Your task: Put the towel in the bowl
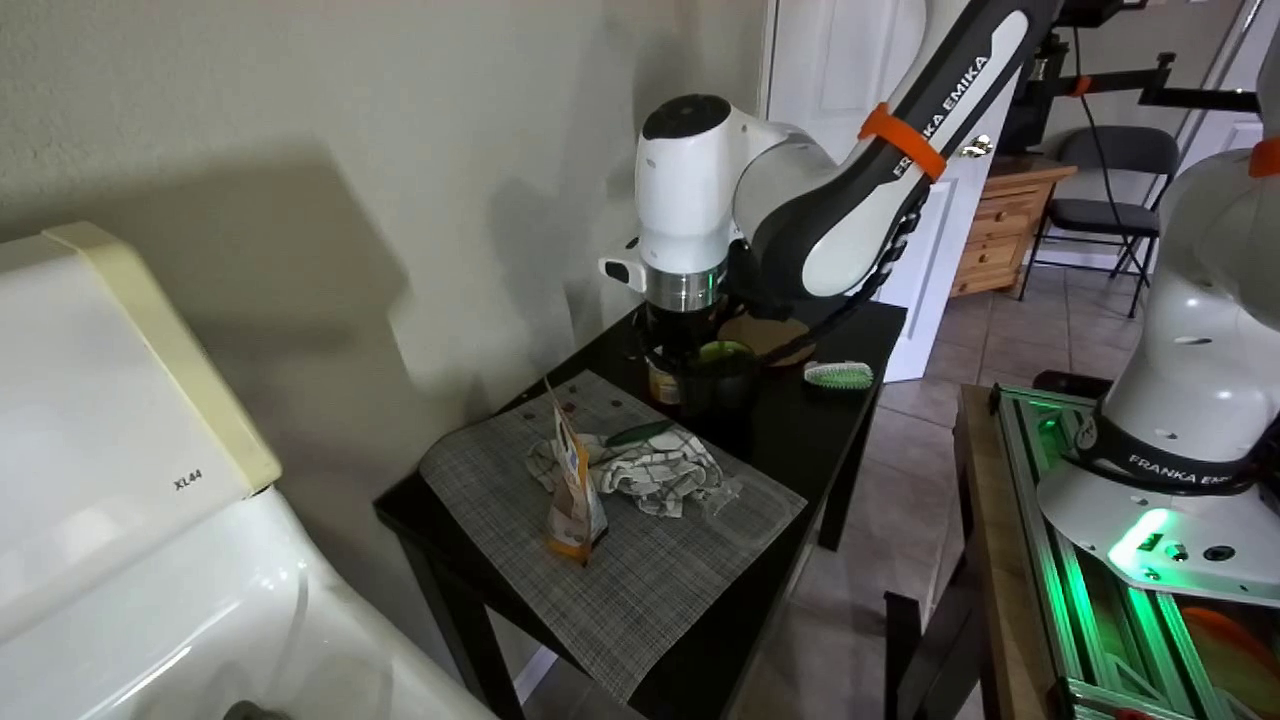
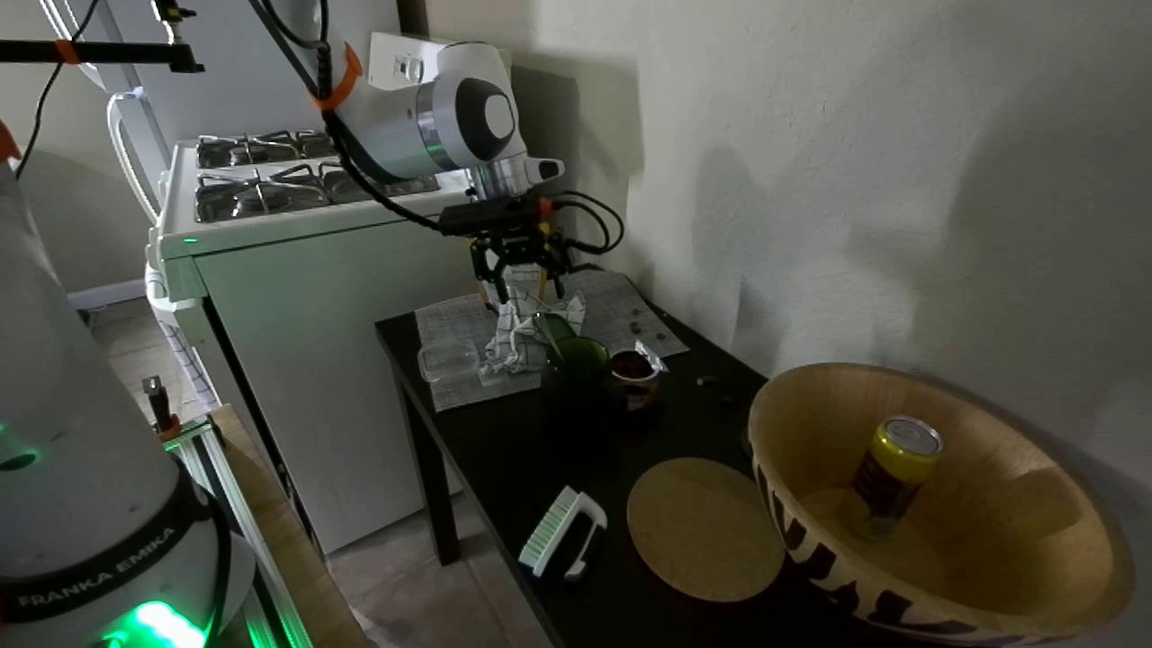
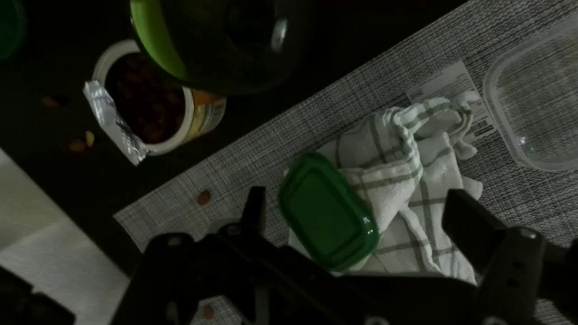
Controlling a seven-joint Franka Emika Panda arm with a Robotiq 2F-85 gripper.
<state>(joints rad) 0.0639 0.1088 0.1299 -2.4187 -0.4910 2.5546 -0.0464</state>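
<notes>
The towel [image 1: 665, 475] is white with dark checks and lies crumpled on the grey placemat. It also shows in an exterior view [image 2: 517, 337] and in the wrist view [image 3: 393, 189]. A green lid [image 3: 327, 212] lies on one side of the towel. The bowl [image 2: 1008, 540] is large and wooden, with a dark pattern outside, and stands at the table end near that camera. It is not in the wrist view. My gripper [image 3: 356, 198] is open and empty, with the towel and lid below between its fingers. It hangs above the table in an exterior view [image 2: 531, 290].
A yellow can [image 2: 900, 459] stands in the bowl. A dark cup with green inside [image 2: 576, 360] and a tub of nuts [image 3: 144, 104] stand close together. A snack bag [image 1: 575, 490], a clear container [image 2: 448, 360], a brush [image 2: 567, 531] and a brown disc [image 2: 706, 529] are around.
</notes>
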